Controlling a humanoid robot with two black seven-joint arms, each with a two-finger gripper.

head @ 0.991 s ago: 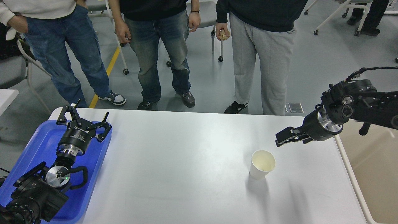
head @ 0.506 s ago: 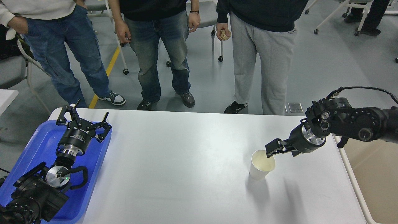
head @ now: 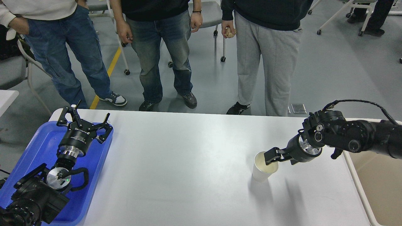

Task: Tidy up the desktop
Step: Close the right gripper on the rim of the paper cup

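The white counter (head: 188,175) fills the lower middle of the view. On it, toward four o'clock, stands a white paper cup (head: 263,169), upright and empty. The right gripper (head: 270,156) reaches in from three o'clock, its fingertips at the cup's rim; they are open and do not pinch it. At nine o'clock the left gripper (head: 82,120) hangs over a blue tray (head: 37,147), fingers spread wide.

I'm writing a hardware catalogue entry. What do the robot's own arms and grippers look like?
Both arms are black with silver metal wrist rings. The left gripper has two skeletal linkage fingers and white lettering on its body. The right gripper has blocky black fingers; a thin black cable loops over its arm.
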